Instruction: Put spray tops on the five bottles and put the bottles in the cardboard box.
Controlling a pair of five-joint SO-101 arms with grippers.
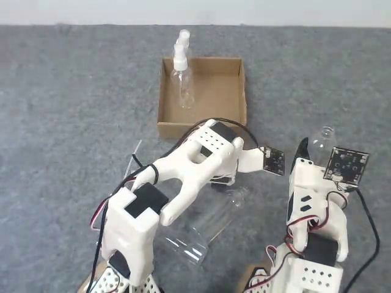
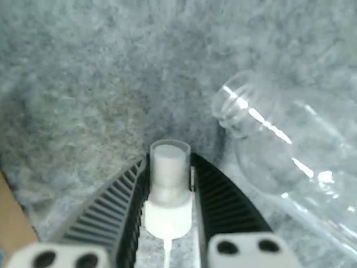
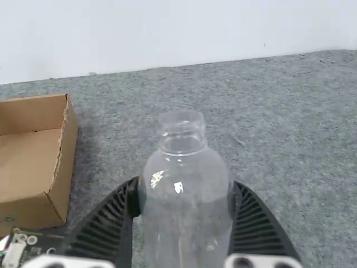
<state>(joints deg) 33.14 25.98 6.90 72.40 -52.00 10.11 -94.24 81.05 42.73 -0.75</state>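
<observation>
Pinching a spray top (image 2: 167,190), the left gripper (image 2: 168,163) points down.

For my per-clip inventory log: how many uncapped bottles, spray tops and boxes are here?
Cardboard box: 1.
Uncapped bottles: 3, held bottle in right end effector, two lying bottles.
Spray tops: 3, held spray top in left end effector, two tops at the box.
Total: 7.

Grey mottled carpet (image 1: 67,91) all round. Cardboard box (image 1: 232,91) at 12 o'clock: plain brown. Boxed bottle (image 1: 183,88): clear, white-capped. Arms (image 1: 183,171) white, motor blocks (image 1: 146,201) black. Left gripper (image 2: 170,164): black ribbed fingers (image 2: 223,206), white spray top (image 2: 167,184). Right gripper (image 3: 184,192): same black ribs, held bottle (image 3: 184,212) clear. Wall (image 3: 167,33) white.
</observation>
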